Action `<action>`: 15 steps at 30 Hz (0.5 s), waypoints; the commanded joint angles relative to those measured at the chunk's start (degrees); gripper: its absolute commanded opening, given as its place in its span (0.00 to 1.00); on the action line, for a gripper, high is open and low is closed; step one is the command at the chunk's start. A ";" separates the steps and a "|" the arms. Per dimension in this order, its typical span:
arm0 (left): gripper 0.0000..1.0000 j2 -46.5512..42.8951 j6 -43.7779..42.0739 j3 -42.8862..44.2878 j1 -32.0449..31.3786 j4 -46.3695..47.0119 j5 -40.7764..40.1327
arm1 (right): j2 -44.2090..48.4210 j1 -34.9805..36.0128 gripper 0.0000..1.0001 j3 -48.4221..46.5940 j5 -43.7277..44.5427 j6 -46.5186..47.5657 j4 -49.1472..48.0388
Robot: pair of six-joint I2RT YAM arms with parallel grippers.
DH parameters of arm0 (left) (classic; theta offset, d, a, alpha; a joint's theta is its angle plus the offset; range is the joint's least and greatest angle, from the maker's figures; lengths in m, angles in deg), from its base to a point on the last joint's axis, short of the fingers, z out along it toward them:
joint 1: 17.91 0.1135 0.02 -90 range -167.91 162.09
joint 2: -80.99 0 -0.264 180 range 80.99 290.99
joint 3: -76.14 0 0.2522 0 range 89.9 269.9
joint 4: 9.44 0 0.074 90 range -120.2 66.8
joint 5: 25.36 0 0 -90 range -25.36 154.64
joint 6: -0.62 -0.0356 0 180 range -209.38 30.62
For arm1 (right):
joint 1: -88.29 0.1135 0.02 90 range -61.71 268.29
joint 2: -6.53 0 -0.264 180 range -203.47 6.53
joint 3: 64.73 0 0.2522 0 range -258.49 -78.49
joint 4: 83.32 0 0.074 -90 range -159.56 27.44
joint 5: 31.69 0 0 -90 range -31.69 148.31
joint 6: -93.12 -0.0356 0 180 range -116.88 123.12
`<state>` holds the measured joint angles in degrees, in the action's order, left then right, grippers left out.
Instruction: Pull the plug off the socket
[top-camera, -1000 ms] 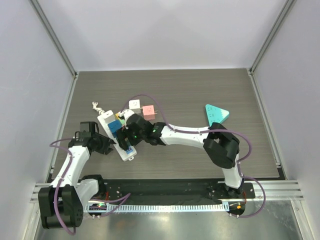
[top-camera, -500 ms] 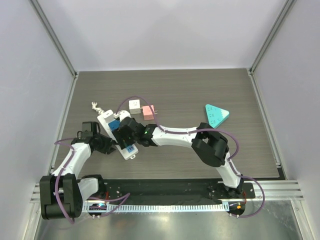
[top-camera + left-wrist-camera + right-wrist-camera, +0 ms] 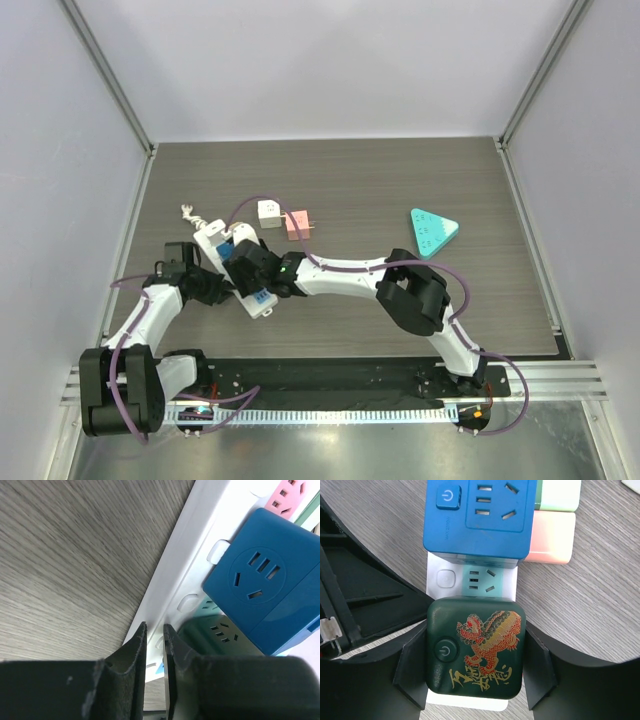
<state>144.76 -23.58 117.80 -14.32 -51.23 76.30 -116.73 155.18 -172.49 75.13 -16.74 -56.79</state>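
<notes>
Right gripper [image 3: 475, 666] clamps the dark green dragon plug [image 3: 479, 630], seated in the white power strip [image 3: 187, 565]. Left gripper [image 3: 155, 641] is nearly closed, apparently pinching the strip's edge.

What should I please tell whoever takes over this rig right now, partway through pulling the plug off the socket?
Right gripper: jaws closed against both sides of the dark green plug.
Left gripper: jaws nearly shut, at the edge of the white power strip; I cannot tell whether it presses on it.
The plug is seated in the strip, next to the blue adapter.
Done: plug grasped. Left: pull it out, probably straight away from the strip while the strip is held down.
</notes>
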 commanded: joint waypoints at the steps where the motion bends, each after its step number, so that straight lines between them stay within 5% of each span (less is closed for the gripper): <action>1: 0.11 3.64 -0.94 -3.11 -0.17 -3.35 -6.74 | 3.64 -0.09 0.01 -4.00 -0.62 -2.80 -1.26; 4: 0.11 4.17 -1.29 -3.29 -0.61 -3.43 -7.26 | 5.05 -2.29 0.01 -5.05 -8.96 -8.86 -1.70; 10: 0.11 2.68 -1.29 -3.12 -1.13 -4.22 -8.32 | 4.96 -2.56 0.01 -5.23 -8.12 -11.43 -1.09; 15: 0.11 2.24 -1.46 -2.50 -1.13 -4.66 -8.76 | 6.98 2.53 0.01 -5.41 7.13 0.21 -0.47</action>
<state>145.20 -23.58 117.91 -15.19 -49.94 75.78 -116.71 154.28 -173.93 73.27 -20.30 -54.25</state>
